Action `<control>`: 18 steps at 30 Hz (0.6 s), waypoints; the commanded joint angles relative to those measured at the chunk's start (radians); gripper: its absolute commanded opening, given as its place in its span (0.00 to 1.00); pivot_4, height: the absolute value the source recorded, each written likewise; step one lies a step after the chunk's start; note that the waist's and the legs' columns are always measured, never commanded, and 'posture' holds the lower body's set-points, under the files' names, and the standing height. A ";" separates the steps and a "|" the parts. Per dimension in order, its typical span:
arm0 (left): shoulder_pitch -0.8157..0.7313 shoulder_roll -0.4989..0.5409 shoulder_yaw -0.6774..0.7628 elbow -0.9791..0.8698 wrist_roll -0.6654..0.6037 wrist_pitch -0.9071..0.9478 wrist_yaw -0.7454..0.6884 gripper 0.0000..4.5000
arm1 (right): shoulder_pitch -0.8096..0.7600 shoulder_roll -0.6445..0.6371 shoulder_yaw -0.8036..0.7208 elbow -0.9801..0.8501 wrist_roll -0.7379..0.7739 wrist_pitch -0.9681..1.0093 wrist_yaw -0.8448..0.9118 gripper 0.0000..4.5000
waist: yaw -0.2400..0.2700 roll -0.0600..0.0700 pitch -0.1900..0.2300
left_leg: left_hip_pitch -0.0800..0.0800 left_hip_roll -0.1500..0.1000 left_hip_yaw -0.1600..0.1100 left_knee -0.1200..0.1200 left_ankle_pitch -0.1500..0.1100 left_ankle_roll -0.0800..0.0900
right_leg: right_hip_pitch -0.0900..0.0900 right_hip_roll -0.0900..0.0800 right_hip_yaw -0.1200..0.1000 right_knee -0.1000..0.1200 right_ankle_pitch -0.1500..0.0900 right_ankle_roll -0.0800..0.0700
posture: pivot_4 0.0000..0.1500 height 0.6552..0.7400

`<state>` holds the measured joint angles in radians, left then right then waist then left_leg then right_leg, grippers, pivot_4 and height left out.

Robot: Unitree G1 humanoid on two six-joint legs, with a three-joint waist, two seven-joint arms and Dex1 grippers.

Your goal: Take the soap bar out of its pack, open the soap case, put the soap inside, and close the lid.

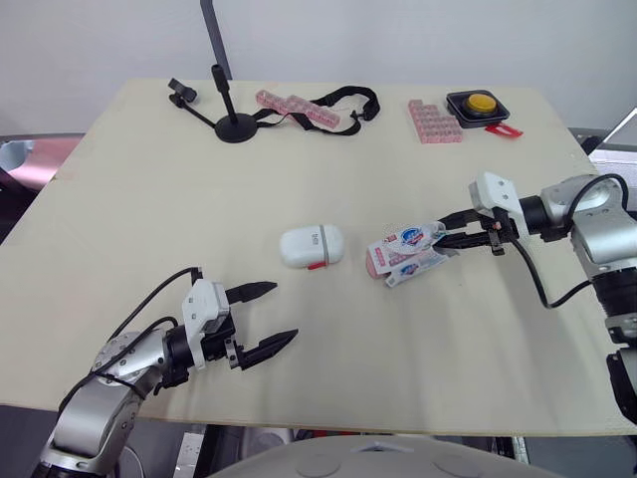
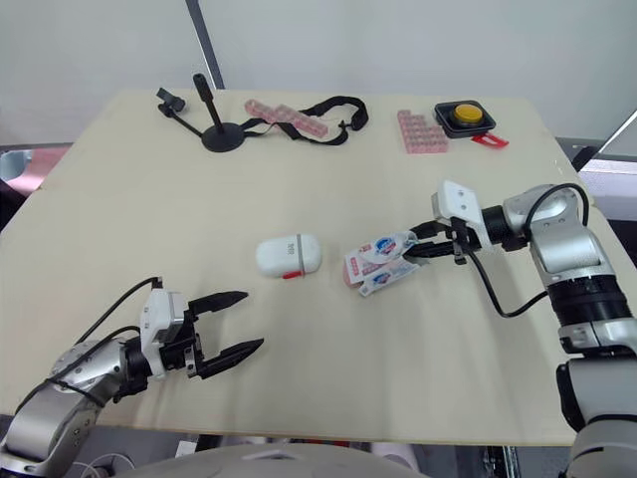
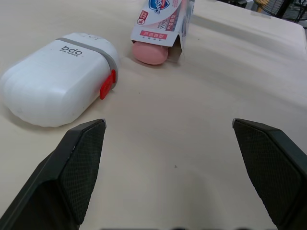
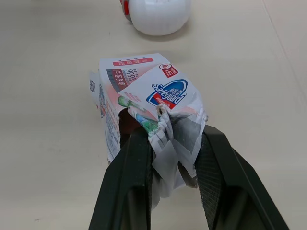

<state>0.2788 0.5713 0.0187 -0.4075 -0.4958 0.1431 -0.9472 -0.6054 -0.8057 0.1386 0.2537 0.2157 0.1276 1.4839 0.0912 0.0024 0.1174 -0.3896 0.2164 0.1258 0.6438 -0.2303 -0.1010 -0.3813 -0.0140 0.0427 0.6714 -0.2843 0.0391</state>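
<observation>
A white soap case [image 1: 312,246] with a grey band and a red latch lies shut at the table's middle. To its right lies the soap pack [image 1: 406,251], white and pink card with a blue logo. The pink soap bar [image 3: 150,51] pokes out of the pack's open end, the end towards the case. My right gripper [image 1: 449,239] is shut on the pack's crumpled far end [image 4: 168,125]. My left gripper [image 1: 269,314] hangs open near the front edge, in front and to the left of the case, with nothing between its fingers.
At the back of the table [image 1: 149,189] stand a small black stand [image 1: 231,118], a black strap [image 1: 343,100] and two pink pill trays [image 1: 296,108] [image 1: 434,120]. A yellow button in a black box [image 1: 479,105] sits back right.
</observation>
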 commanded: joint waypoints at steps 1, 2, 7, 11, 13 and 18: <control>-0.009 0.007 0.005 -0.002 0.003 -0.019 -0.014 1.00 | -0.007 -0.036 -0.056 -0.055 0.020 -0.018 -0.012 0.28 | 0.000 0.000 0.000 | 0.000 0.000 0.000 0.000 0.000 0.000 | 0.000 0.000 0.000 0.000 0.000 0.000 | 1.00 0.99; -0.011 0.008 0.004 0.000 0.003 -0.019 -0.016 1.00 | -0.005 -0.045 -0.063 -0.059 0.019 -0.022 -0.016 0.28 | 0.000 0.000 0.000 | 0.000 0.000 0.000 0.000 0.000 0.000 | 0.000 0.000 0.000 0.000 0.000 0.000 | 1.00 0.99; -0.020 0.006 0.004 0.010 0.005 -0.019 -0.026 1.00 | 0.010 -0.095 -0.111 -0.062 0.034 -0.007 -0.029 0.28 | 0.002 0.000 0.000 | 0.000 0.000 0.000 0.000 0.000 0.000 | 0.000 0.000 0.000 0.000 0.000 0.000 | 1.00 0.99; -0.027 0.007 0.005 0.018 0.005 -0.018 -0.034 1.00 | 0.084 -0.158 -0.190 -0.086 0.080 0.029 -0.023 0.28 | 0.007 0.000 0.000 | 0.000 0.000 0.000 0.000 0.000 0.000 | 0.000 0.000 0.000 -0.001 0.000 0.000 | 1.00 0.99; -0.029 0.008 0.007 0.022 0.005 -0.019 -0.038 1.00 | 0.137 -0.186 -0.241 -0.089 0.099 0.036 -0.034 0.28 | 0.008 0.000 0.000 | 0.000 0.000 0.000 0.000 0.000 0.000 | 0.000 0.000 0.000 -0.001 0.000 0.000 | 1.00 0.99; -0.038 0.015 0.010 0.033 0.008 -0.029 -0.062 1.00 | 0.273 -0.194 -0.396 -0.080 0.176 0.090 -0.096 0.28 | 0.009 0.000 0.000 | -0.001 0.000 0.000 0.000 0.000 0.000 | 0.001 0.000 0.001 -0.003 0.000 0.000 | 1.00 0.99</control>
<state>0.2437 0.5752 0.0154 -0.3688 -0.4795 0.1366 -0.9954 -0.3495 -0.9867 -0.1748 0.1790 0.3468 0.2020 1.4153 0.1002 0.0024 0.1172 -0.3902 0.2162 0.1263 0.6437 -0.2304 -0.1009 -0.3807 -0.0142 0.0442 0.6680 -0.2843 0.0392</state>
